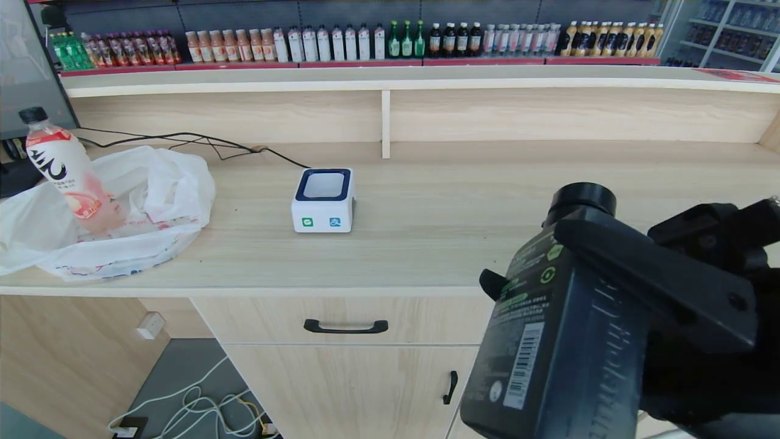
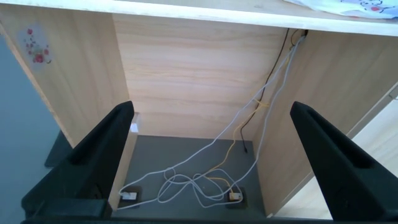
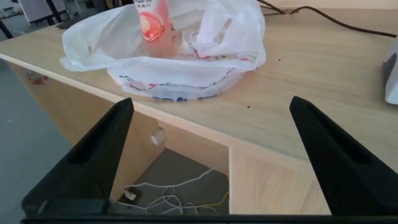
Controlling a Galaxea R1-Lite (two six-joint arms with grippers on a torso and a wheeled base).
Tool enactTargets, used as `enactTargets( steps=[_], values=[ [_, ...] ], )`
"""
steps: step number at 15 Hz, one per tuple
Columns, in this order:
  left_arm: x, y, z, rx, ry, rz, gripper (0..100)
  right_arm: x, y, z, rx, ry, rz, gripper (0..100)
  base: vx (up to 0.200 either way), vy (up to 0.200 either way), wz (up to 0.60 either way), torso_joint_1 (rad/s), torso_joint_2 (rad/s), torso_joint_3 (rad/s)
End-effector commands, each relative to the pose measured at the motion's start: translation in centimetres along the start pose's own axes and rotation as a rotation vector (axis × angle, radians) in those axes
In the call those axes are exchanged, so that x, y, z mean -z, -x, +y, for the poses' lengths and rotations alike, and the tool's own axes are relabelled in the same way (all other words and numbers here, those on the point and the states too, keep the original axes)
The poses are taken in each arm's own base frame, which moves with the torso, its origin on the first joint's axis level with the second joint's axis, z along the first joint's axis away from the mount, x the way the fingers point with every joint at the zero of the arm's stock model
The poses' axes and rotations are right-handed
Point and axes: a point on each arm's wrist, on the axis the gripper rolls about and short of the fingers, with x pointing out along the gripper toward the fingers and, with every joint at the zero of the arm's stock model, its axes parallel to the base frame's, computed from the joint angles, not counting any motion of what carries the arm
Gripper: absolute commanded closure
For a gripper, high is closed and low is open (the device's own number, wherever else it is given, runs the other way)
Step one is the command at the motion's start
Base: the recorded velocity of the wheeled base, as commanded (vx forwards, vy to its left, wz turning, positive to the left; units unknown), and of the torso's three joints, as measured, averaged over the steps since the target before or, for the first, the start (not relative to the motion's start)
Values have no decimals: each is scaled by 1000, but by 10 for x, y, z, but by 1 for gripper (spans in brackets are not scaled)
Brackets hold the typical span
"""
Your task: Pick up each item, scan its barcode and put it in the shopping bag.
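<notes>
Head view: the right gripper (image 1: 527, 259) pinches a dark bottle (image 1: 548, 341) at the lower right, in front of the counter (image 1: 426, 244) edge. The bottle's long axis is tilted, with the cap (image 1: 582, 198) up and away and the base down toward the camera, partly cut off by the frame. Its barcode (image 1: 523, 366) faces the camera. One finger lies across the bottle's front, and the other's tip peeks out from behind it. The scanner (image 1: 323, 200) sits mid-counter, window up, well apart from the bottle. At the left the shopping bag (image 1: 164, 183) lies open with a pink bottle (image 1: 64, 171) leaning in it, cap up, its base veiled by plastic.

Left wrist view: the left gripper (image 2: 211, 109) hangs below counter level, its prongs spread wide, facing the recess where cables (image 2: 205, 180) lie on the floor.

Right wrist view: the fingers (image 3: 93, 155) stand wide at the lower corners, but the grip itself cannot be judged here. Beyond them lies the bag, with the pink bottle's top cut off and the scanner clipped at the edge.
</notes>
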Motion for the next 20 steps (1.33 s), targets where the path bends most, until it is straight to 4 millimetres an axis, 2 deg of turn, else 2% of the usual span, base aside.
enactTargets(
  steps=[1, 6, 11, 20],
  values=[
    [0, 0, 0, -1, 0, 0, 0, 1, 1, 0, -1, 0, 3, 0, 0, -200, 0, 7, 2, 2],
    [0, 0, 0, -1, 6, 0, 0, 0, 5, -8, 35, -7, 5, 0, 0, -200, 0, 3, 1, 1],
    [0, 0, 0, -2, 10, 0, 0, 4, -2, -8, 36, -7, 17, 0, 0, -200, 0, 1, 1, 1],
    [0, 0, 0, -2, 11, 0, 0, 1, -10, -6, 29, -11, -9, 0, 0, -200, 0, 3, 3, 3]
  ],
)
